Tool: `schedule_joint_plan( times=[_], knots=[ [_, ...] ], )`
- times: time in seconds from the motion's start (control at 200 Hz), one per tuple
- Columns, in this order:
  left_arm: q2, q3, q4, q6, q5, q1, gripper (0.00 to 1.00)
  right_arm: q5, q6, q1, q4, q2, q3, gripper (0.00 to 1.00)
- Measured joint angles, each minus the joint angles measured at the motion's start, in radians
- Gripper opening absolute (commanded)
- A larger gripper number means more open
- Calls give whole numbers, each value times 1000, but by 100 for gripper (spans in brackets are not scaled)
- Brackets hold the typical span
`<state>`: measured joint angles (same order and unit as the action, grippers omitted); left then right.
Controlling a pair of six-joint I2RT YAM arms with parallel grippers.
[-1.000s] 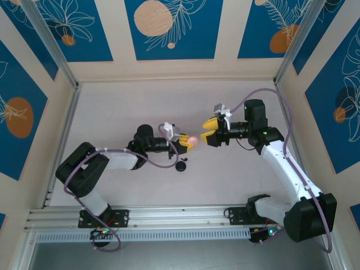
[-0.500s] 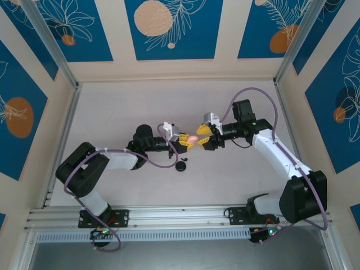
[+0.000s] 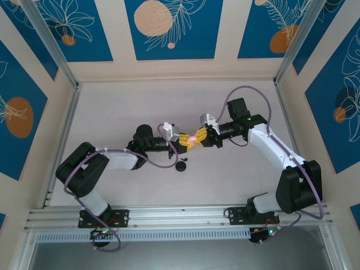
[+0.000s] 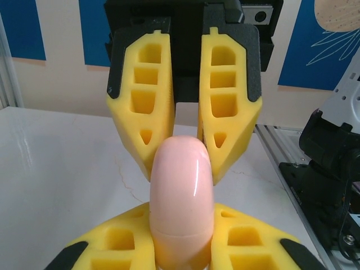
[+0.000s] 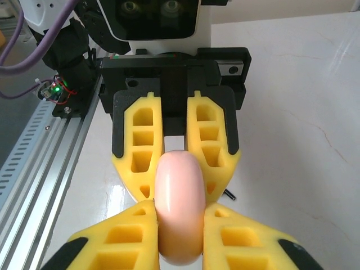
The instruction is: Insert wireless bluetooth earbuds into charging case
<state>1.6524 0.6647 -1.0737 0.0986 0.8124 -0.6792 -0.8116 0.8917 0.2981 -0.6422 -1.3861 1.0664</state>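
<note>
Charging case (image 3: 193, 138): pale pink, glossy, smooth capsule shape, rounded at the ends. A thin seam line runs round it near the left-arm end, and it looks closed. It sits over mid-counter (image 3: 124, 107), held up off the surface between the two arms, long axis running arm to arm.

Left of the case: left arm (image 3: 115, 160) reaches in, purple cable looped along it. Left jaws are clamped on the case's left end, with the yellow pads (image 4: 118, 242) pressed on both sides. In the left wrist view the case rises straight out from between them.

Near side of the case, a touch left: small black round item (image 3: 180, 166) lies on the counter, apart from both arms. Too small to tell what it is.

Right of the case: right jaws are clamped on the other end, yellow pads (image 5: 242, 236) tight on both flanks, no gap visible. Right arm (image 3: 270, 146) comes in from the right, elbow bent.

The two sets of jaws grip in the same plane. Their tips come close together at the case's middle; can't tell if they touch.
</note>
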Motion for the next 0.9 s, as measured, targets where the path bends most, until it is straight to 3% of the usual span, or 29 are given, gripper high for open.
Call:
schedule_joint_plan(
  times=[0.185, 0.3, 0.615, 0.9],
  knots=[
    [0, 2, 31, -14, -47, 0, 60, 37, 18, -40, -71, -9, 25, 15],
    [0, 2, 66, -24, -122, 3, 70, 107, 17, -97, -139, -45, 72, 15],
    [3, 5, 227, -66, -293, 11, 73, 317, -79, -195, -272, -253, 159, 14],
    [4, 119, 619, -238, -335, 11, 70, 386, -164, -291, -351, -468, 274, 14]
  ],
)
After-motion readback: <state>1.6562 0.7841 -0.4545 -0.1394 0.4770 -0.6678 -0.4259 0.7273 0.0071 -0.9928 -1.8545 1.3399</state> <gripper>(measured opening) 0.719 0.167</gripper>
